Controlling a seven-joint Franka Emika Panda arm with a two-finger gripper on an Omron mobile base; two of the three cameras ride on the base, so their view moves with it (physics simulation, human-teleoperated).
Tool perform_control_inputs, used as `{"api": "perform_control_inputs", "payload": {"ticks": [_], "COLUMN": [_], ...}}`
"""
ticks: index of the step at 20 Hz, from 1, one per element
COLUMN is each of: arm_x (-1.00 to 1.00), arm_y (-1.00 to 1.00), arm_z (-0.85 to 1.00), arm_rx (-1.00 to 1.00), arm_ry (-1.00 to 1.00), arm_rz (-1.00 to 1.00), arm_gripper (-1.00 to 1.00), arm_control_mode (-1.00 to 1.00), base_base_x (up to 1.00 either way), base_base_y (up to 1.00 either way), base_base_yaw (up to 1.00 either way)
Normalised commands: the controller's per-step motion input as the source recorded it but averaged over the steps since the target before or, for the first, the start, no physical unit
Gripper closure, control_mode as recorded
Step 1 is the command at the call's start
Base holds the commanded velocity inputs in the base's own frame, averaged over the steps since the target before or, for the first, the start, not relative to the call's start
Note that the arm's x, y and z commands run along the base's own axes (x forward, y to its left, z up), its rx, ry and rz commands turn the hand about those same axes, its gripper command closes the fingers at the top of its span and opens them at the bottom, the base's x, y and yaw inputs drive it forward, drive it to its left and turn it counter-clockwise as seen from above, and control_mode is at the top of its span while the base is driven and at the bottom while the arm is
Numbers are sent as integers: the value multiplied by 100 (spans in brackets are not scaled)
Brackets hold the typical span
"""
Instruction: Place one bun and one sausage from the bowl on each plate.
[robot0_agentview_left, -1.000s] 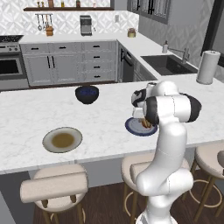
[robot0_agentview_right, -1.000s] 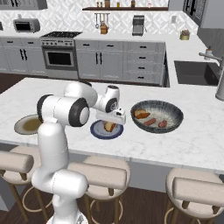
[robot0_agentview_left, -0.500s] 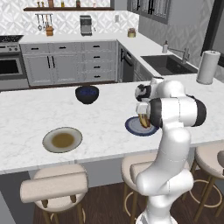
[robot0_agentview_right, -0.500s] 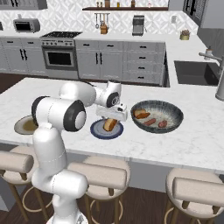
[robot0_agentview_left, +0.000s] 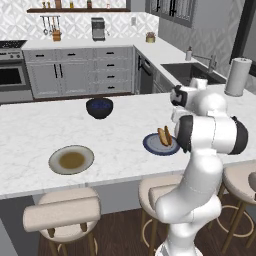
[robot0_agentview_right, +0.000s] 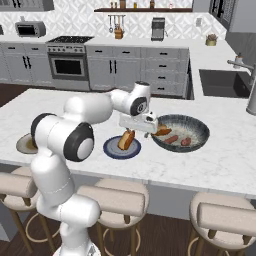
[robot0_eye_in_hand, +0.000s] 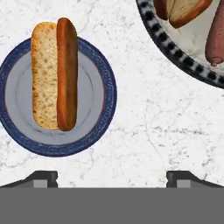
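Gripper (robot0_eye_in_hand: 111, 177) wide open and empty above counter between blue plate (robot0_eye_in_hand: 103, 76), already holding bun (robot0_eye_in_hand: 43, 81), and bowl (robot0_eye_in_hand: 175, 52), whose remaining bun (robot0_eye_in_hand: 188, 11) lies up-right of the fingers, axis diagonal.

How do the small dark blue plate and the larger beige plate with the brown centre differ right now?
The small dark blue plate carries a tan bun with a brown crust; the larger beige plate carries none. The blue plate sits beside the wide grey bowl; the beige plate lies apart, farther along the counter. The blue plate is smaller and darker. Both are round and flat, resting on the white marble counter.
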Motion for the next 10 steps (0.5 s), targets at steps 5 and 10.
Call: {"api": "perform_control_inputs", "payload": {"ticks": [5, 10], "arm_x": [0, 1], "arm_y": [-64, -62], "arm_z": [45, 0], "arm_rx": [0, 0], "arm_ry": [8, 8], "arm_rz": [0, 0], "arm_gripper": [-100, -100], "arm_control_mode": [-100, -100], "base_base_x": [0, 0], "base_base_y": [0, 0], "base_base_yaw": [0, 0]}}
